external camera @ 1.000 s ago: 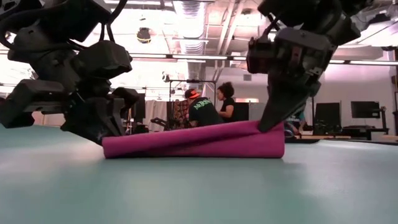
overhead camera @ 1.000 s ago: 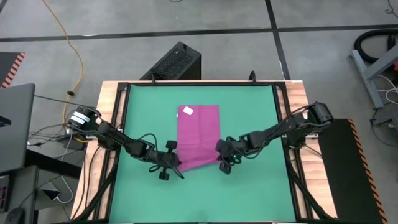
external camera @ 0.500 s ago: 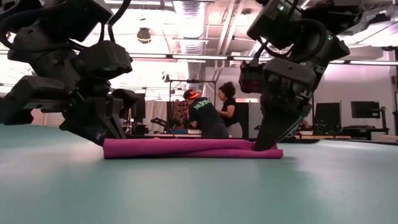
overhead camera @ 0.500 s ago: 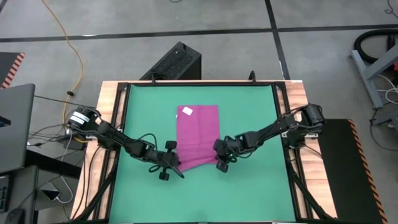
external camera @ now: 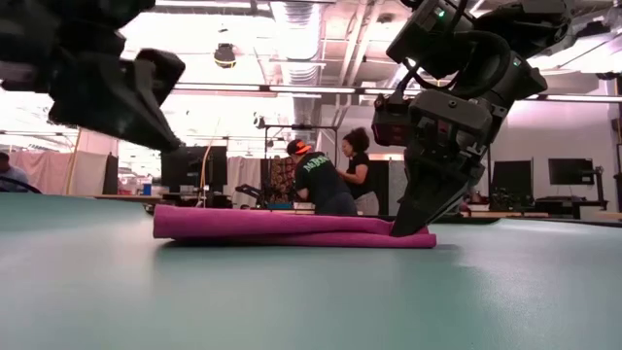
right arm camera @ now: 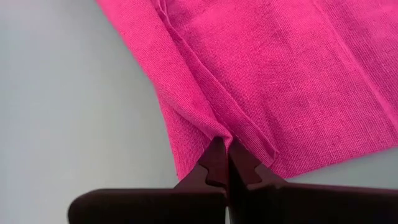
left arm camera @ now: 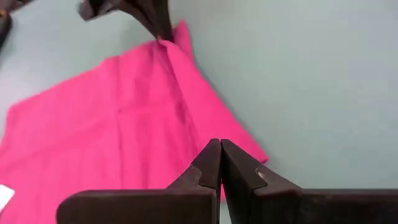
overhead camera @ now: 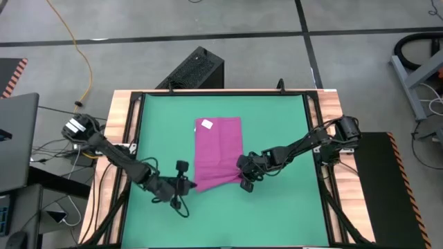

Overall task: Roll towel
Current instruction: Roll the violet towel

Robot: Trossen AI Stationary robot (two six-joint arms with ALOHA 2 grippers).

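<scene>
Towel: magenta cloth (overhead camera: 219,152) lying flat on the green mat (overhead camera: 277,117), a little left of the frame's centre in the high view, long side running up and down the picture.
Tag: small white label (overhead camera: 205,125) at the towel's upper left corner in the high view.
Near edge: the lower end of the towel is folded over on itself; in the low view it shows as a low double layer (external camera: 292,227) across the middle of the frame.
Right gripper: (overhead camera: 243,181) sits at the towel's lower right corner; fingers pressed together and pinching the folded edge, as the right wrist view shows (right arm camera: 225,155). In the low view its tip meets the cloth at the fold's right end (external camera: 406,226).
Left gripper: (overhead camera: 185,184) just off the towel's lower left corner in the high view; fingers pressed together with nothing between them (left arm camera: 220,163). In the low view it hangs raised above the mat at the upper left of the frame (external camera: 146,102), clear of the cloth.
Left wrist view: the towel (left arm camera: 118,130) lies ahead of the shut fingers, with the other arm's tip at its far corner.
Background: two people (external camera: 330,175) stand in the room behind the table.
</scene>
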